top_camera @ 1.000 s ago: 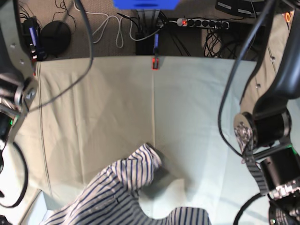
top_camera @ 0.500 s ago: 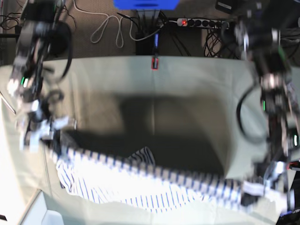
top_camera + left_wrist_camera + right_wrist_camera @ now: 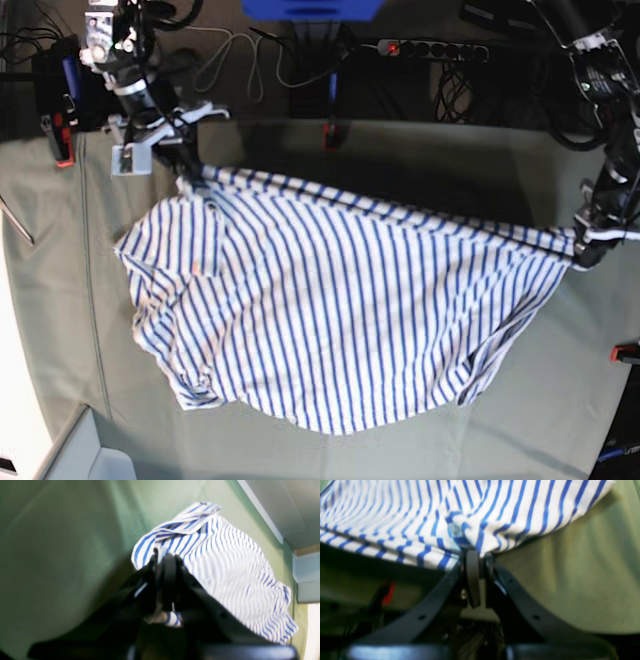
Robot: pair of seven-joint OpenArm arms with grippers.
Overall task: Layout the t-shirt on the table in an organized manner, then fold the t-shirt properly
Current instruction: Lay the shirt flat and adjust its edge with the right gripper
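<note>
**Shirt stretched between two arms, one slip away from a heap**

Both arms are holding the shirt [image 3: 330,320] up by one edge, pulled tight across the far half of the table [image 3: 400,150]. The rest of it hangs down and spreads toward the near side. The right gripper [image 3: 185,165] at the far left is clamped on a bunched corner, and the left gripper [image 3: 585,250] at the right edge is clenched on the other end.

What worries me is the tension. In the wrist views each grip takes only a small pinch of cloth, so a pull too far apart could tug a corner free and drop that side in a crumple. Lowering it unevenly could also leave the near-left side, already folded under itself, trapped beneath the body.

I can't pick out the neck or the sleeves with any certainty, so I can't say which edge is being held. Both wrist views are blurred, and the left arm's upper part is cut off at the right.
</note>
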